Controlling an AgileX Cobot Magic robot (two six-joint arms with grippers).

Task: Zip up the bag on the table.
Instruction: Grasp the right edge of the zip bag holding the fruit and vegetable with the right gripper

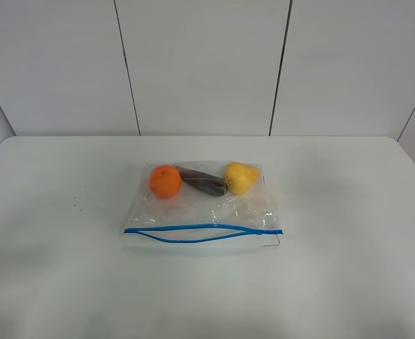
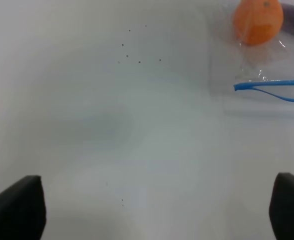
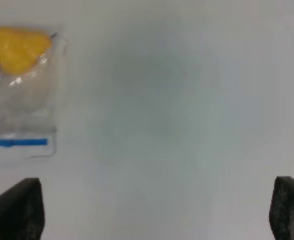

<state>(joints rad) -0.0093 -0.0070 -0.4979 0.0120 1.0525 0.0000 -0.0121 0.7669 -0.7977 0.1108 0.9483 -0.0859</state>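
Bag (image 1: 200,212) lies flat at the middle of the table (image 1: 52,275). Its blue zipper strip (image 1: 202,234) faces the near edge and gapes mid-length (produce (image 1: 202,182) inside). Left gripper (image 2: 152,210) and right gripper (image 3: 152,210) hover over bare table either side, jaws wide, holding nothing.

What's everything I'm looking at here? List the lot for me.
table: one, white, under everything.
bag: one, clear plastic, lying mid-table.
zipper strip: one, blue, along the bag's near edge, sides parted.
round fruit: one, orange, inside the bag, left end.
long vegetable: one, dark purple, inside the bag, between the other two.
pear-shaped fruit: one, yellow, inside the bag, right end.
dark specks: a few, on the table left of the bag.
wall: one, white panels, behind the table.
left pincer: one, black, open, above the table left of the bag.
right pincer: one, black, open, above the table right of the bag.
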